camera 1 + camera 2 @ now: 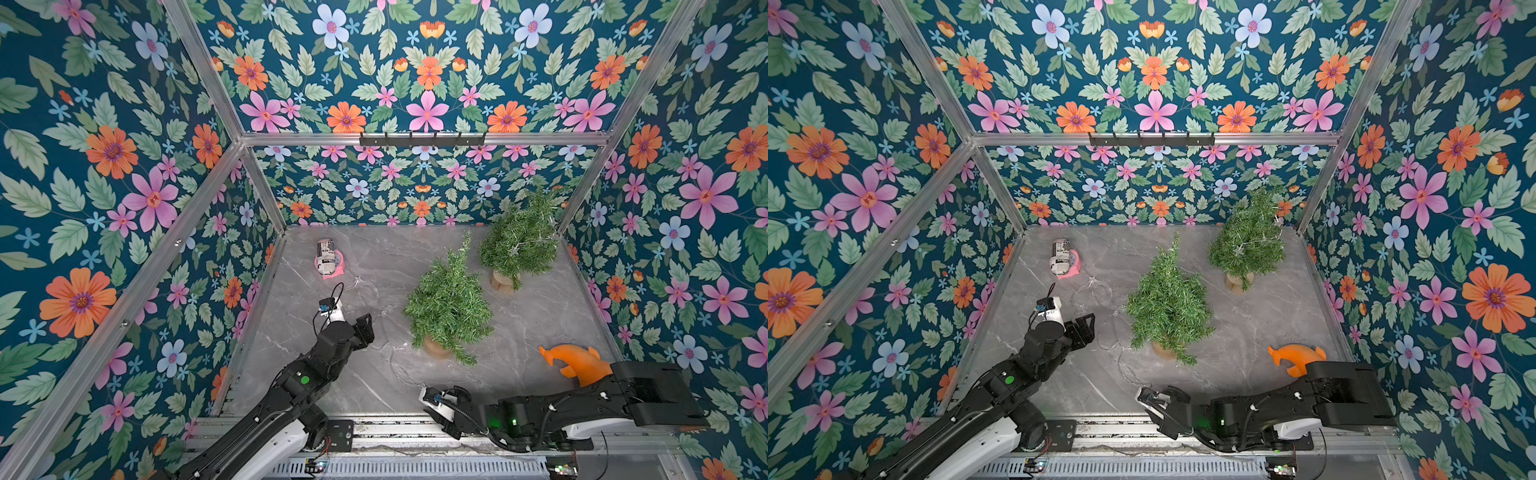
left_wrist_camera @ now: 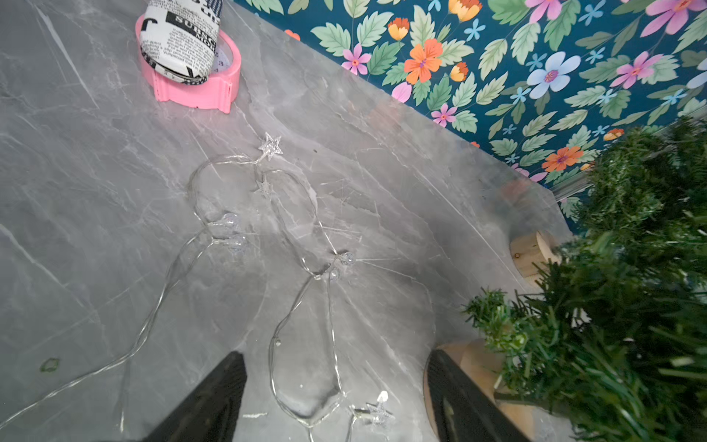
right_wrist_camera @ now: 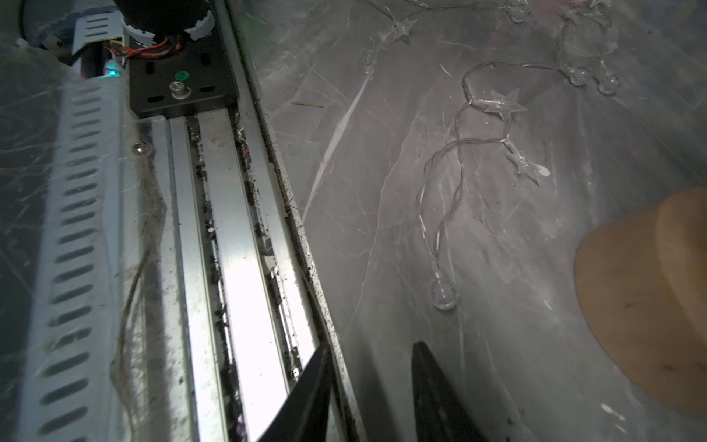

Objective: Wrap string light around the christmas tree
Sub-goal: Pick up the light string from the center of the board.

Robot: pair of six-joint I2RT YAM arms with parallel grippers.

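The string light (image 2: 302, 268) is a thin clear wire with small stars and beads, lying in loose loops on the grey marble table (image 1: 374, 257), left of and in front of the near christmas tree (image 1: 449, 303). This tree stands upright on a wooden base (image 3: 650, 298). My left gripper (image 2: 336, 367) hangs open well above the table. One wire loop and a star lie on the table below its fingers, untouched. My right gripper (image 3: 371, 356) sits low at the table's front edge, jaws apart and empty. The wire's end bead (image 3: 443, 294) lies ahead of it.
A second tree (image 1: 519, 237) at the back right carries a light string of its own. A pink holder with a newsprint roll (image 1: 329, 258) sits at the back left. An orange toy (image 1: 577, 361) lies front right. A metal rail (image 1: 395, 428) runs along the front.
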